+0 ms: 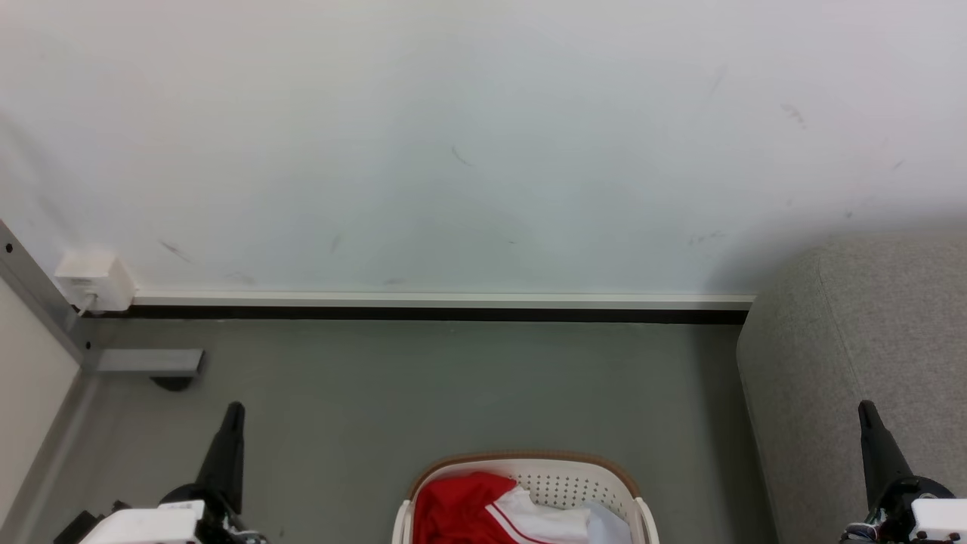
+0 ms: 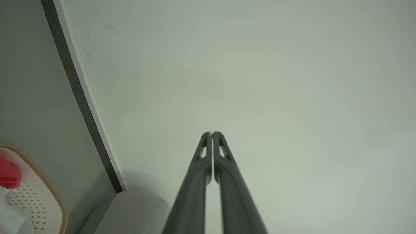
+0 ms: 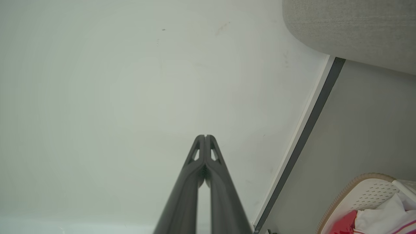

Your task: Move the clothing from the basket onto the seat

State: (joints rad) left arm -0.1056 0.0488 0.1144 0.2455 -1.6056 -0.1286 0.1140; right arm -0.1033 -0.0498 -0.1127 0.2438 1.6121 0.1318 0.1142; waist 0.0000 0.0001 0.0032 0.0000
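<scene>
Left end effector [image 1: 235, 412] and right end effector [image 1: 866, 409] have dark tapered fingers [image 2: 195, 185] (slotted tips), white wrists [image 1: 151, 523].

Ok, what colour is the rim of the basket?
The basket rim is tan-brown and ribbed, above white perforated plastic. The wrist views show it best.

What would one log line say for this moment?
stage: not started | clothing: in basket | left fingers: shut, empty | right fingers: shut, empty | seat: on robot's right

L gripper [image 2: 212, 133] fingers pressed together w/ tips toward pale wall [image 2: 260, 81], basket [image 2: 48, 191] at lower-left edge w/ red clothing [image 2: 9, 175] inside, grey seat [image 2: 133, 211] corner beside skirting [image 2: 83, 97]
</scene>
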